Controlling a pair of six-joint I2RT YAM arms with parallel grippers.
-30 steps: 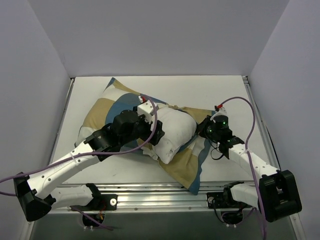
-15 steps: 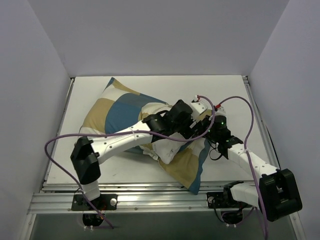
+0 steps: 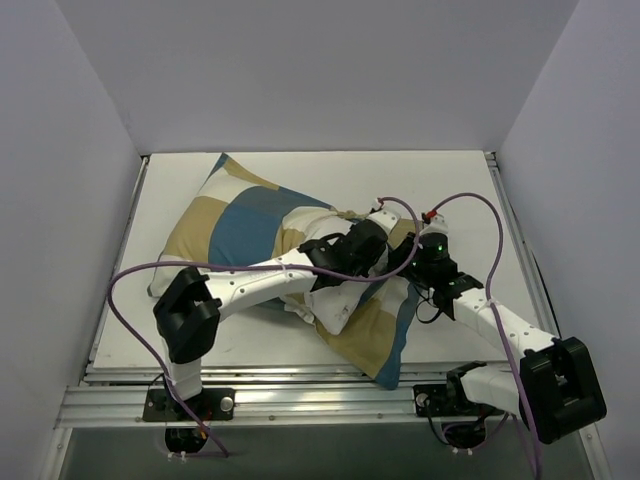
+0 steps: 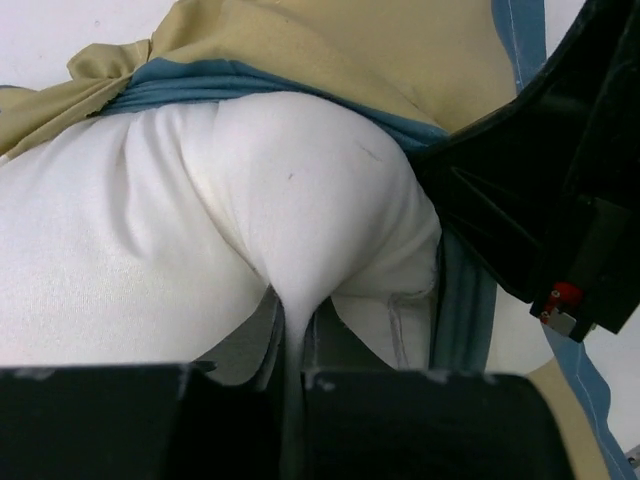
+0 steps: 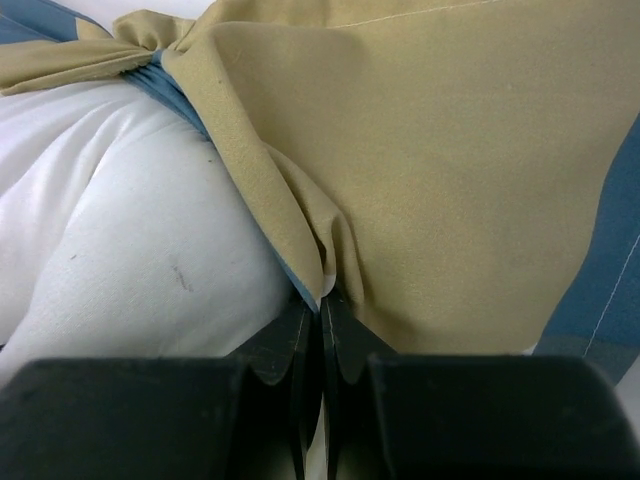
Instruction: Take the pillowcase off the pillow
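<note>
The pillowcase [image 3: 240,225], a blue, tan and white patchwork, lies across the table and still covers the pillow's far left part. The white pillow [image 3: 332,305] bulges out of its open end near the middle. My left gripper [image 3: 372,242] reaches over that bare end. In the left wrist view it [image 4: 290,322] is shut on a pinched fold of the pillow [image 4: 300,190], with bunched pillowcase [image 4: 330,50] beyond. My right gripper [image 3: 410,264] sits just to the right. It [image 5: 322,305] is shut on the tan pillowcase edge [image 5: 450,180], beside the pillow [image 5: 120,230].
Grey walls close in the white table [image 3: 430,180] on three sides. A metal rail [image 3: 300,400] runs along the near edge. Purple cables [image 3: 470,205] loop above both arms. The right arm's black body [image 4: 540,220] is close beside the left gripper.
The left arm has swung from the pillow's left side over to its bare right end, and its jaws have closed on the white pillow. The right arm has held still.
</note>
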